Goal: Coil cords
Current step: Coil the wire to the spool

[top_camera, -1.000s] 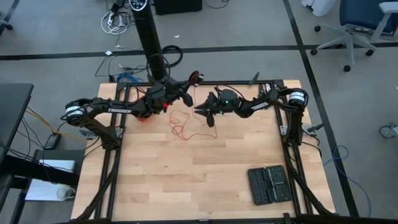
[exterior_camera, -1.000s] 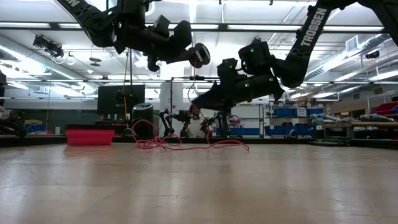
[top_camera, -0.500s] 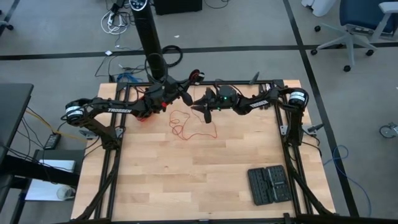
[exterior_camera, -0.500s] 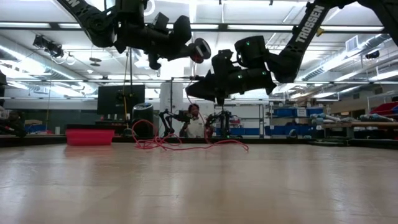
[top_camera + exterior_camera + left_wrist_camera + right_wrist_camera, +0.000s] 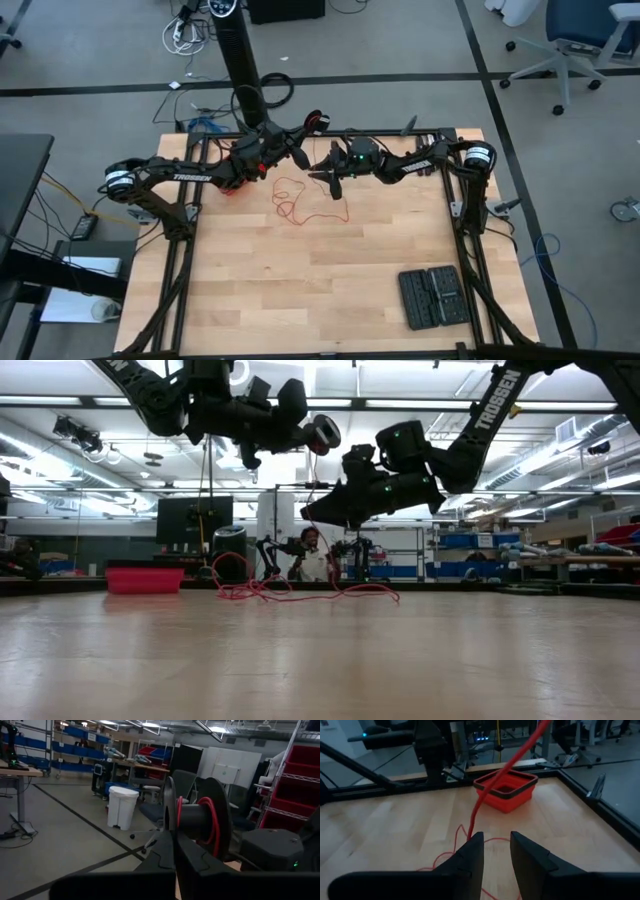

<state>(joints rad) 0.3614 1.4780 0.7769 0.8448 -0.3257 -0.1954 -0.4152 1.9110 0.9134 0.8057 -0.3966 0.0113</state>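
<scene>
**Coiling under way; slack loose on deck, feed line unguided**

At the left gripper (image 5: 174, 839): clamped on the flange of a black spool (image 5: 200, 817), high above the table's (image 5: 300, 290) far edge. On the spool's core: a few turns of red wire (image 5: 290, 200) already laid.

Below and between the arms: most of that wire in loose loops on the wood, close to a red bin (image 5: 506, 790), with one strand up off the table toward the spool.

At the right gripper (image 5: 496, 847): fingers apart, raised just beside the spool, with the rising strand down past one fingertip. Cannot tell whether touching; no pinch visible.

Far right, near corner: a black case (image 5: 432, 296), well apart from the work.

Judged step: winding, early to middle, with much slack left.

Hazards:
- With no tension on the strand, slack turns likely to slip over the flange.
- With overlapping loops on the table, risk of a knot under pull.
- With the grippers this close, risk of finger against spool.
- With a wire this thin, risk of a closure on nothing.
</scene>
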